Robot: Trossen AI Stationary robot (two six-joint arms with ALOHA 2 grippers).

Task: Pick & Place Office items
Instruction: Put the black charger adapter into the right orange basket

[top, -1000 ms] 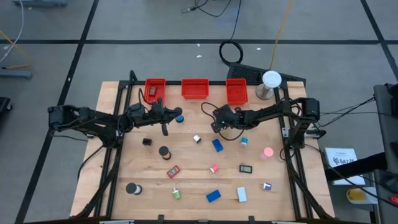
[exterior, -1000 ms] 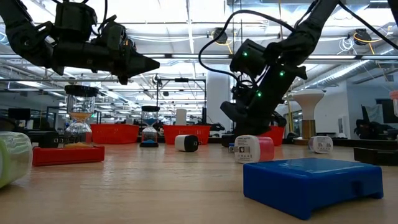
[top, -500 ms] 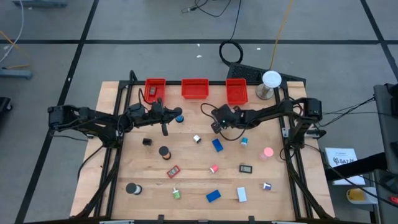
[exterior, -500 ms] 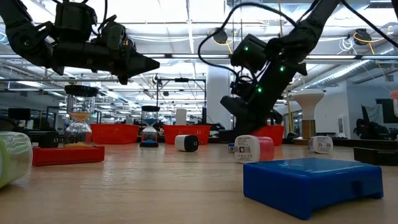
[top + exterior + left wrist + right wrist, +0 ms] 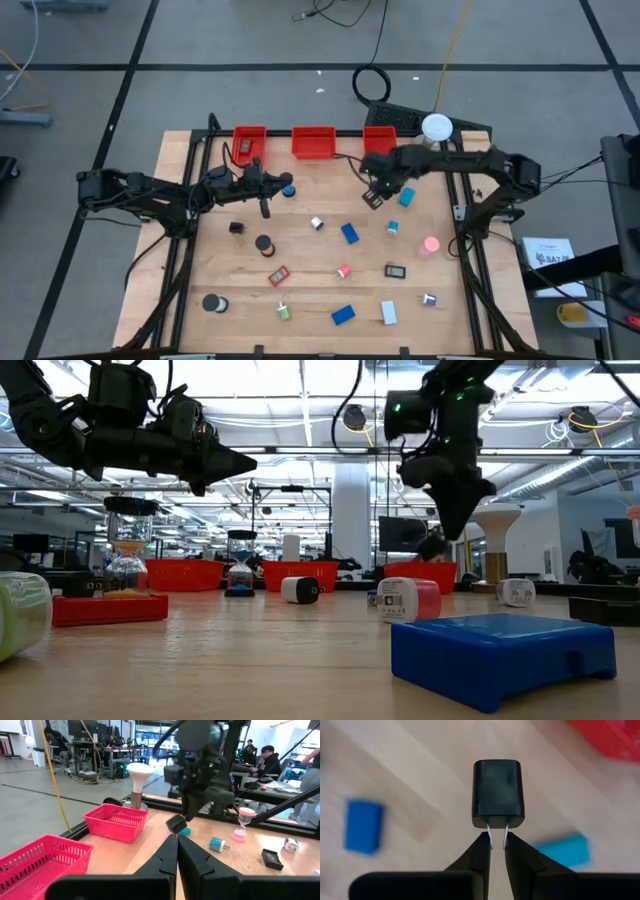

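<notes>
We find the right gripper [image 5: 495, 842] clamped on the two metal prongs of a black plug adapter [image 5: 497, 793], which hangs clear of the table [image 5: 300, 250] just in front of the rightmost red bin [image 5: 380, 146]; pinching the thin prongs leaves the block's body free, which we judge suits a drop into that bin. In the high view the adapter [image 5: 373, 199] shows as a small dark block below the arm, with a teal piece [image 5: 406, 197] lying just beside it on the wood. The left gripper [image 5: 176, 851] has its fingers pressed together on nothing, hovering above the table near the left bin [image 5: 249, 143], apparently waiting. Count from above: three red bins along the far edge; the left one holds a dark item, the middle bin [image 5: 313, 142] looks bare. Two blue blocks [image 5: 349, 233], two black-capped sand timers, one red flat piece [image 5: 278, 275], one pink-topped piece [image 5: 431, 244], and a scatter of smaller bits we cannot sort with confidence. Most items lie loose on the wood, so we judge the sorting is at an early stage.
</notes>
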